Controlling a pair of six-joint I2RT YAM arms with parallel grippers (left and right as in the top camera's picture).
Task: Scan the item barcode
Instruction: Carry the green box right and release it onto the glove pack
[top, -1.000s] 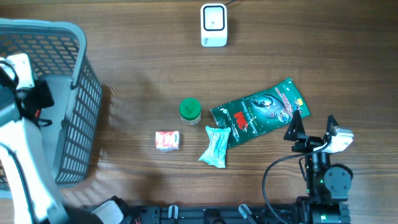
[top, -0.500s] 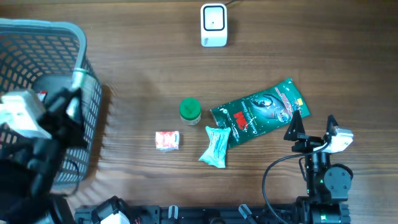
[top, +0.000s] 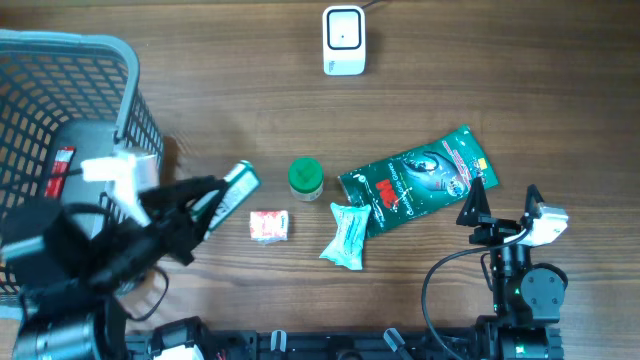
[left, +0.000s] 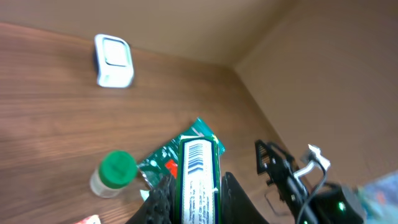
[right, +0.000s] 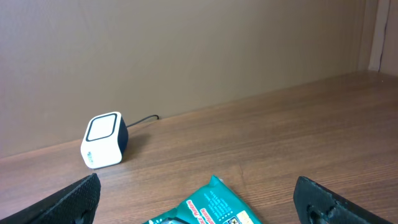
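Item clamped in left gripper, off table, barcode facing wrist cam, well short of scanner. Right gripper wide open, empty. Pickup done; scan pending.

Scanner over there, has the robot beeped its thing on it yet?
Not yet, it seems. Done: the left gripper holds a green-edged pack off the table. In hand: the pack's barcode shows in the wrist view, but it is well short of the white scanner. Left: carrying it to the scanner's window. The right gripper sits open, holding nothing.
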